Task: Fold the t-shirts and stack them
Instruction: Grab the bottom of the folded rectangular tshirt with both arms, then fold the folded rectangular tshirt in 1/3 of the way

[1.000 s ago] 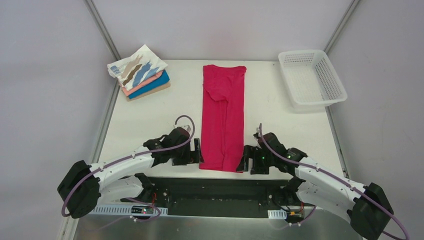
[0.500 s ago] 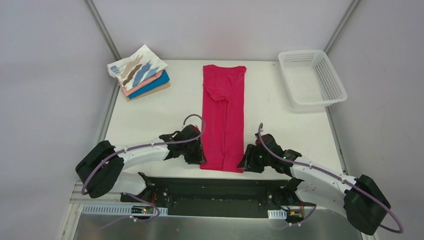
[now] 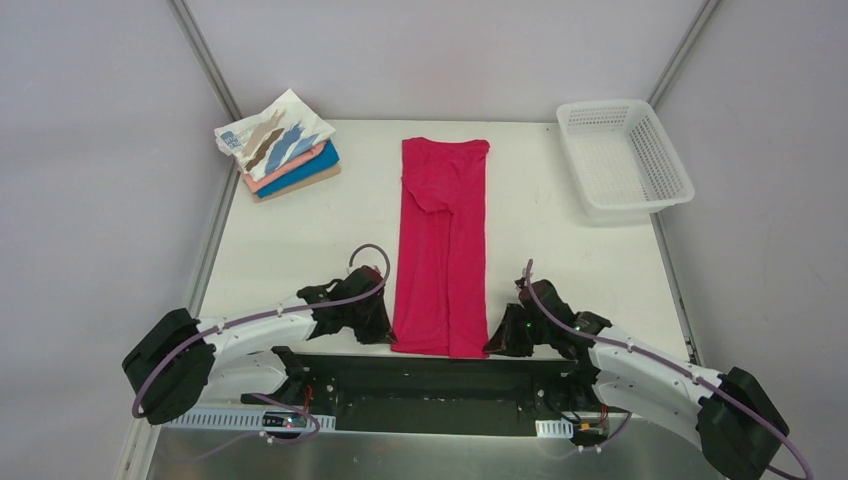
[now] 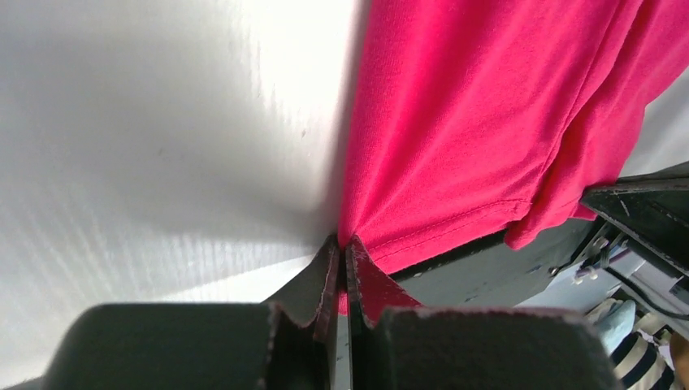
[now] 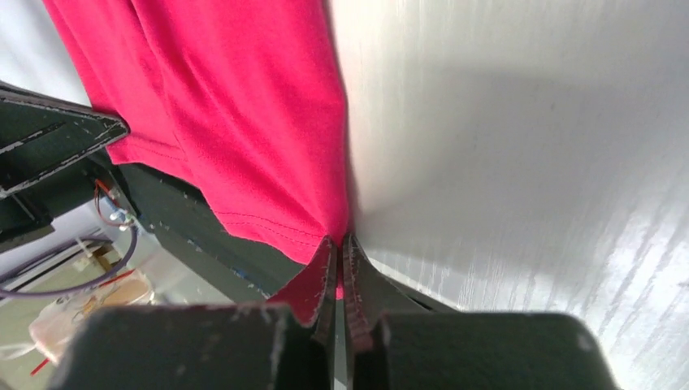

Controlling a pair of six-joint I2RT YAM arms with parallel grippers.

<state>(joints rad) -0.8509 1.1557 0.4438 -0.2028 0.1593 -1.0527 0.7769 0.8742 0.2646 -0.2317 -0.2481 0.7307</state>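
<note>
A crimson-pink t-shirt (image 3: pixel 443 240) lies as a long narrow strip down the middle of the table, its hem at the near edge. My left gripper (image 3: pixel 386 335) is shut on the hem's left corner; the left wrist view shows the gripper (image 4: pixel 342 244) pinching red cloth (image 4: pixel 471 122). At the hem's right corner my right gripper (image 3: pixel 494 343) is shut on the shirt, the gripper (image 5: pixel 340 242) clamping the cloth (image 5: pixel 244 106) in the right wrist view. Folded t-shirts (image 3: pixel 282 148) are stacked at the far left: a white streaked one over salmon, blue and tan.
A white mesh basket (image 3: pixel 623 157) stands at the far right corner. The table's near edge (image 3: pixel 300 347) drops to a dark frame between the arm bases. Metal posts rise at both back corners.
Both grippers went from open beside the hem corners to shut on them. The hem has been drawn a little toward the near edge, and the shirt's top edge shifted slightly left.
</note>
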